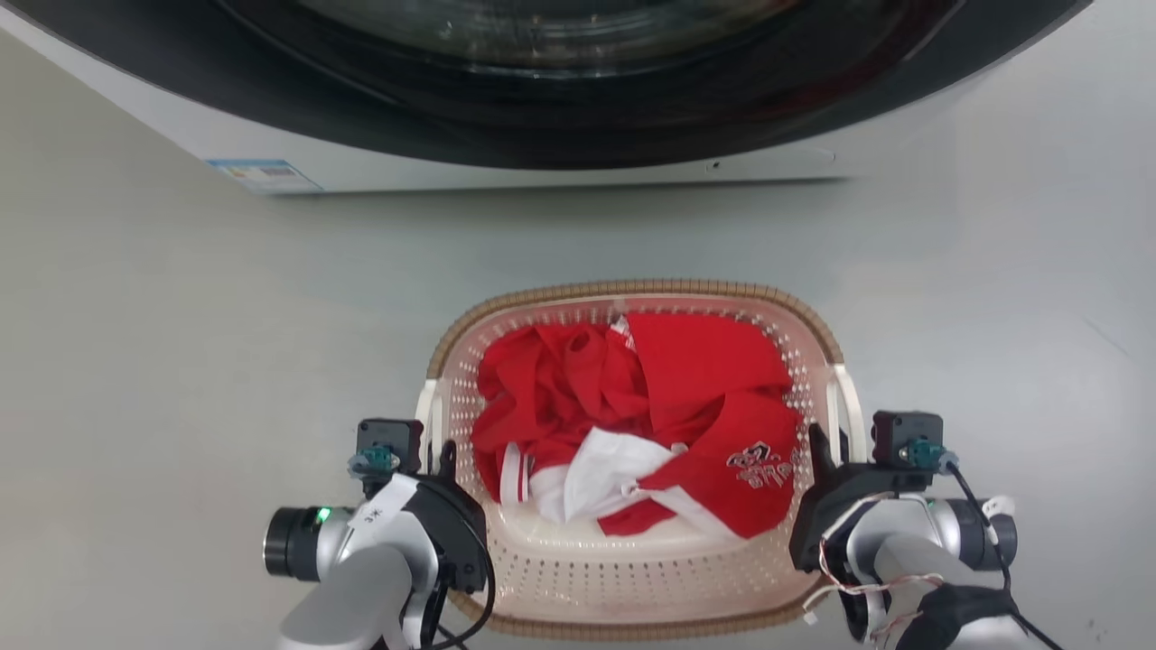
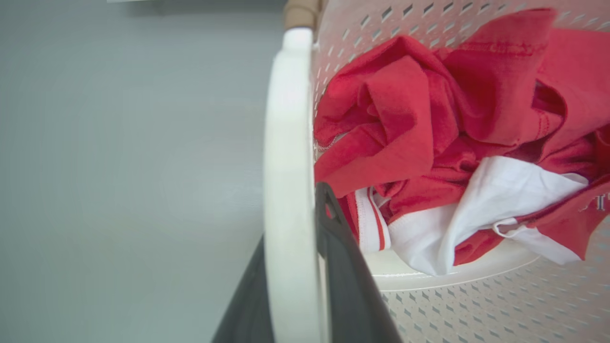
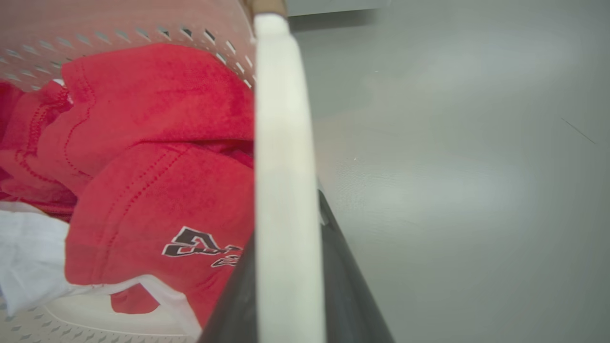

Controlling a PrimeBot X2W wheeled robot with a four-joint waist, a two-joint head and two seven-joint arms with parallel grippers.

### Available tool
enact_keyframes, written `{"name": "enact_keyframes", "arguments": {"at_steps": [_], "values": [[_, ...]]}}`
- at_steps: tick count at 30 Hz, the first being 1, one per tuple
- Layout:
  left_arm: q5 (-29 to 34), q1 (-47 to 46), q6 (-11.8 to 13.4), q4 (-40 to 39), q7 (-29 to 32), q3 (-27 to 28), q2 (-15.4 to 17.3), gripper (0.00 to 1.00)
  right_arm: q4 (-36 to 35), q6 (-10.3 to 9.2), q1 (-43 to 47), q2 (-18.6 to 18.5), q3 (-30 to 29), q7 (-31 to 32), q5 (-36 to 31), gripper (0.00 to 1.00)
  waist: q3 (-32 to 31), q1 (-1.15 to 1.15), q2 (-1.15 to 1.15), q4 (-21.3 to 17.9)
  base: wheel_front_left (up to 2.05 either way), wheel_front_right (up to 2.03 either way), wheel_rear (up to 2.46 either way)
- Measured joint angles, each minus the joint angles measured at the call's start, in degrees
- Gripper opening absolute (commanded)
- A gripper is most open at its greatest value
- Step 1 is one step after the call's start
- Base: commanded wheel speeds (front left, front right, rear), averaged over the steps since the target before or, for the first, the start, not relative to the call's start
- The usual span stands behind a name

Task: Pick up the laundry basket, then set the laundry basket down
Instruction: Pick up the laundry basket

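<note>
Two grippers, one load: the left gripper (image 1: pixel 438 456) is pinched onto the left handle (image 2: pixel 288 166) and the right gripper (image 1: pixel 826 447) onto the right handle (image 3: pixel 283 166), with the laundry basket (image 1: pixel 632 293) low centre of frame, below the washing machine (image 1: pixel 542 171). The danger is one arm rising ahead of the other, which would tip it and slide the red clothes (image 1: pixel 632 388), or a slim loop slipping through the fingers. Its mouth faces up, and the long axis seems to run across the frame, handle to handle, though it's close to square.

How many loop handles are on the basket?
2. White left loop handle of the cream perforated plastic basket sits in the left gripper; the right handle in the right gripper.
</note>
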Motion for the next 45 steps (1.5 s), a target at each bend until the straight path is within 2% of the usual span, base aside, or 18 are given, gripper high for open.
{"name": "enact_keyframes", "arguments": {"at_steps": [20,35,45], "values": [[-3.22,8.29,-1.56,2.05,6.32,-4.7,0.34,0.0,-2.65,-0.66,10.05,-0.29,7.95,6.88,8.49,0.0,-16.13,0.0,0.0,0.96,0.0,0.0,0.0],[-5.61,17.98,-2.13,3.5,9.71,-7.47,0.41,0.0,-3.7,-0.87,21.11,-0.24,13.29,10.37,15.21,0.0,-29.7,-0.01,-0.01,1.15,0.0,0.0,0.0],[-5.99,18.64,-2.11,3.48,9.81,-8.49,0.57,0.0,-3.68,-1.09,21.74,-0.24,14.91,10.49,17.4,0.0,-34.07,0.0,-0.01,0.89,0.0,0.0,0.0]]}}
